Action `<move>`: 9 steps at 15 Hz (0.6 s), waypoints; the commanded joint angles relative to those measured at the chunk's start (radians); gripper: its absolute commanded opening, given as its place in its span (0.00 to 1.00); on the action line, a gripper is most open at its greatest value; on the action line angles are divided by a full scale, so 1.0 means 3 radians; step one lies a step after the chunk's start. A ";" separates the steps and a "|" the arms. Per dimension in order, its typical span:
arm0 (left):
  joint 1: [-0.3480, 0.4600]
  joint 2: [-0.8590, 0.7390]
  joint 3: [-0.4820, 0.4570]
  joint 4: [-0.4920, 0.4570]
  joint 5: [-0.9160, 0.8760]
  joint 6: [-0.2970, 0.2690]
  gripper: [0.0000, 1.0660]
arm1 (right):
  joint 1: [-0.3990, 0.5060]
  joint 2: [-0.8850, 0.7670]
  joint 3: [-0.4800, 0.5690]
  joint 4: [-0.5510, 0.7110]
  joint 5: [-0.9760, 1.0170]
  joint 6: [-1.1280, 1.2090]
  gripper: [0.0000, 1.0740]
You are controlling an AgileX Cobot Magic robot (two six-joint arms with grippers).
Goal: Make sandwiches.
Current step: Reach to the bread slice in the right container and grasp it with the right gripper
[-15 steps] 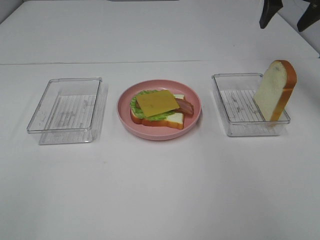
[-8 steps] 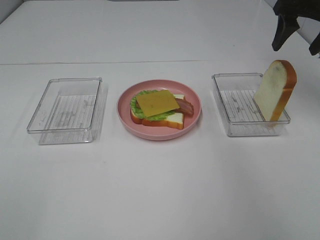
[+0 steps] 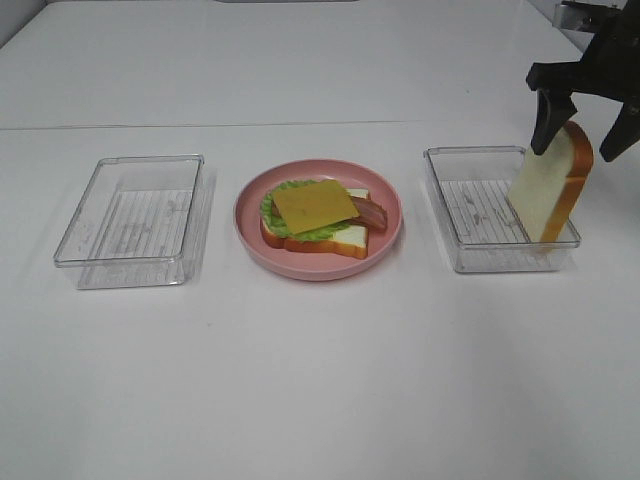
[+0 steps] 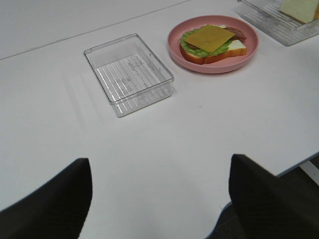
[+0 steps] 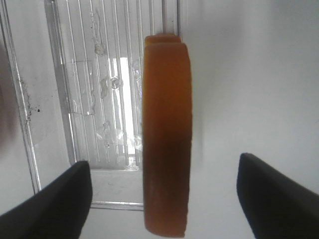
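The right gripper [image 3: 586, 135] is hanging wide apart astride the upright bread slice [image 3: 551, 182], not clamping it; the left gripper [image 4: 159, 199] is standing wide apart too, holding nothing.

Right arm low at the far right, left arm out of the high view

The right gripper [image 3: 585, 135] hangs at the far right edge of the high view, its two dark fingers [image 3: 545, 125] pointing down and spread wide apart, nothing clamped between them. In its own wrist view only the two dark fingertips [image 5: 60, 199] show, well apart. The left gripper [image 4: 159, 199] shows only in its wrist view: two dark fingertips [image 4: 55, 199] spread wide, holding nothing
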 commanded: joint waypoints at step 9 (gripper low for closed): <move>-0.0007 -0.0070 0.0010 -0.0030 -0.0007 0.0007 0.69 | -0.0003 0.0067 0.0023 0.0037 -0.0110 -0.0043 0.18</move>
